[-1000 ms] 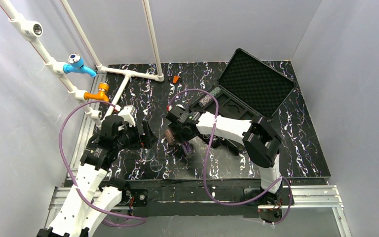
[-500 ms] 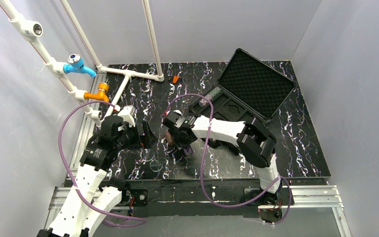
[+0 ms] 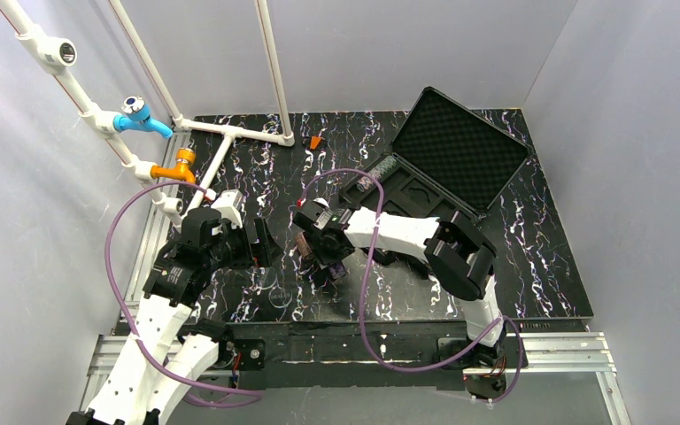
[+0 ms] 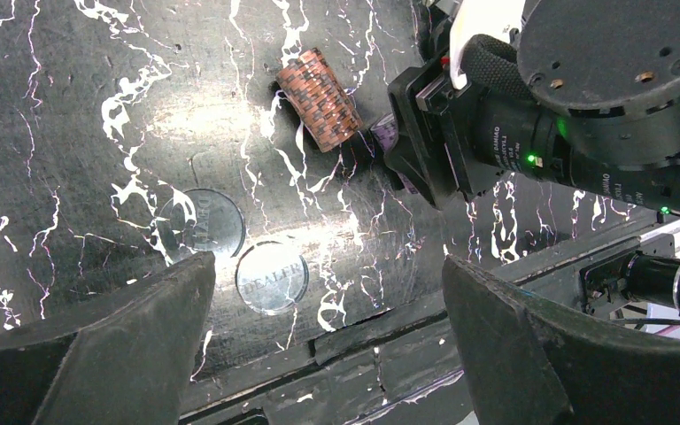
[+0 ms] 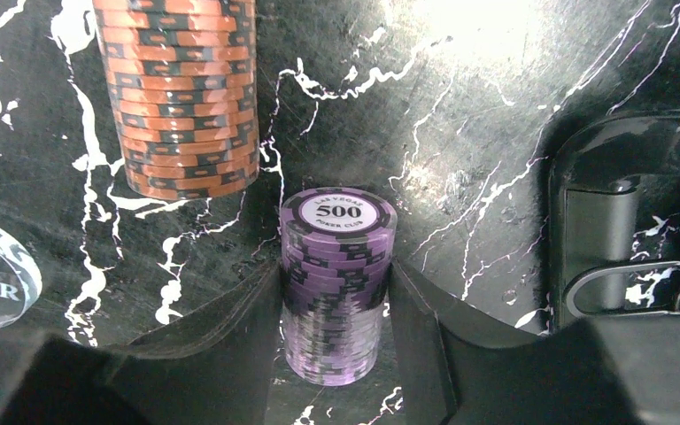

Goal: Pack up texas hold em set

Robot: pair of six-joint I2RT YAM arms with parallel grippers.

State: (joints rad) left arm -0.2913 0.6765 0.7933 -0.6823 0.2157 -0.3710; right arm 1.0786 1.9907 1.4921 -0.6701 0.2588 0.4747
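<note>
On the black marbled surface (image 3: 549, 266), the open case (image 3: 460, 146) sits at two o'clock, its tray partly hidden behind the right arm. The left hand (image 4: 328, 266) gapes apart above two clear dealer buttons (image 4: 272, 276). The right hand (image 5: 336, 292) is clamped on the purple chip stack (image 5: 337, 221), whose lower end is in view. The orange-brown chip stack (image 5: 181, 97) lies at eleven o'clock of it.

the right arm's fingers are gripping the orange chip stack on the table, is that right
No. The right fingers grip the purple chip stack on the table; the orange chip stack lies beside it, ungripped. The right wrist view shows this.
</note>
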